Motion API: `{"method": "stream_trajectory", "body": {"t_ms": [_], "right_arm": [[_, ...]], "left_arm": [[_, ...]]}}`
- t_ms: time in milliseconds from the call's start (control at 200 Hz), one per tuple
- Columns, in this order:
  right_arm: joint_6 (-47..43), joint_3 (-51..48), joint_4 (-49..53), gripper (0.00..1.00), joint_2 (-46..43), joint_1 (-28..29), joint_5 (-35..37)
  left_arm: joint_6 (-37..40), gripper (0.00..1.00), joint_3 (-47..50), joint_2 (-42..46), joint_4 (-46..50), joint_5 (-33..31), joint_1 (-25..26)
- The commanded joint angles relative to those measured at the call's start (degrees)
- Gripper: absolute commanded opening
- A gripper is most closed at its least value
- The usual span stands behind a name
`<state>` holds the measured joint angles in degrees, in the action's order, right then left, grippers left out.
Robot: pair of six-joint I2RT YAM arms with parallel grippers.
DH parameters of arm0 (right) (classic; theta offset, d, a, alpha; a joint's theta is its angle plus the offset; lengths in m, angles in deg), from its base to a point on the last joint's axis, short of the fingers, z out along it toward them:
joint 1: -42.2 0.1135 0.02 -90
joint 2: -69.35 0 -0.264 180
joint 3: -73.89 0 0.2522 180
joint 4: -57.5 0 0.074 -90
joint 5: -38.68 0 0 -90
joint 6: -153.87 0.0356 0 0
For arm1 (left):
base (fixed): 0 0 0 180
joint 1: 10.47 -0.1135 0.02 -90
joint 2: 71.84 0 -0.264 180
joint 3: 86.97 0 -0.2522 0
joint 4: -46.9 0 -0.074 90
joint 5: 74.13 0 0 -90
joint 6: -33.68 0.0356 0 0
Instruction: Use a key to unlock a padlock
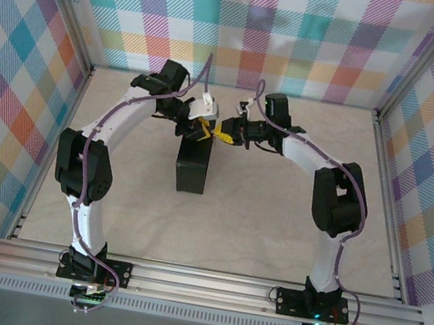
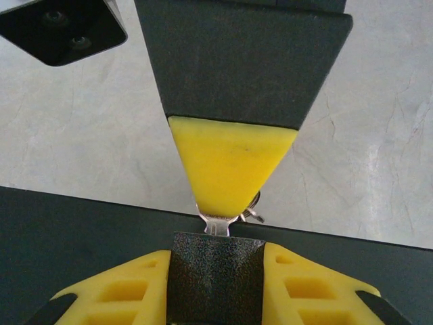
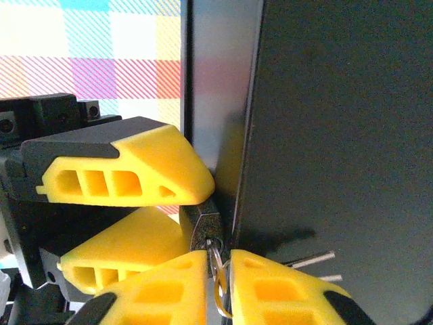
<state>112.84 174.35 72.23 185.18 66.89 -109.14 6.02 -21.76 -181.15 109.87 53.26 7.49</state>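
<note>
Left claw [image 2: 216, 267] clamps narrow on the padlock [image 2: 215, 290], right claw [image 3: 218, 271] opens around the key [image 2: 218, 224] at its keyway, so the turn should be square with the padlock braced.

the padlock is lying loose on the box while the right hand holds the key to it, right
Not quite. The padlock isn't lying loose: it is clamped between the fingers of the left hand, as the left wrist view shows. Nor does the right hand hold the key to it: its fingers are parted around the key.
</note>
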Motion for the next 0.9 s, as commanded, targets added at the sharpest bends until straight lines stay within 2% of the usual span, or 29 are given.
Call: {"method": "stream_trajectory", "body": {"t_ms": [0, 155, 240, 325, 420, 625, 895], "right_arm": [[-10.27, -0.20, 6.34, 0.23, -4.97, -1.83, -1.48], [-29.37, -3.31, 14.05, 0.32, -10.14, -9.09, -0.77], [-45.35, -2.70, 17.39, 0.37, -11.82, -9.14, -0.21], [-58.02, -2.32, 16.43, 0.41, -10.96, -9.20, -0.94], [-70.79, -4.50, 13.00, 0.41, -10.68, -8.62, -0.06], [-81.89, -12.04, -7.04, 0.40, -11.55, -6.64, 3.16], [-88.08, -16.12, -16.39, 0.37, -11.25, -2.00, 12.13]], "left_arm": [[-1.19, 0.21, 1.58, -1.93, 0.93, 0.22, 2.14], [-1.95, 0.21, 2.85, -1.42, 0.56, 0.81, 1.78], [-2.95, 0.21, 3.25, -1.33, -0.11, 1.83, 1.82], [-3.37, 0.21, 3.30, -1.55, -0.18, 2.24, 1.82], [-3.34, 0.21, 3.07, -1.82, 0.13, 1.53, 1.82], [-2.96, 0.21, 1.66, -3.29, 0.96, 4.23, 1.82], [-1.53, 0.21, -0.74, -4.94, 2.82, 4.77, 1.82]]}}
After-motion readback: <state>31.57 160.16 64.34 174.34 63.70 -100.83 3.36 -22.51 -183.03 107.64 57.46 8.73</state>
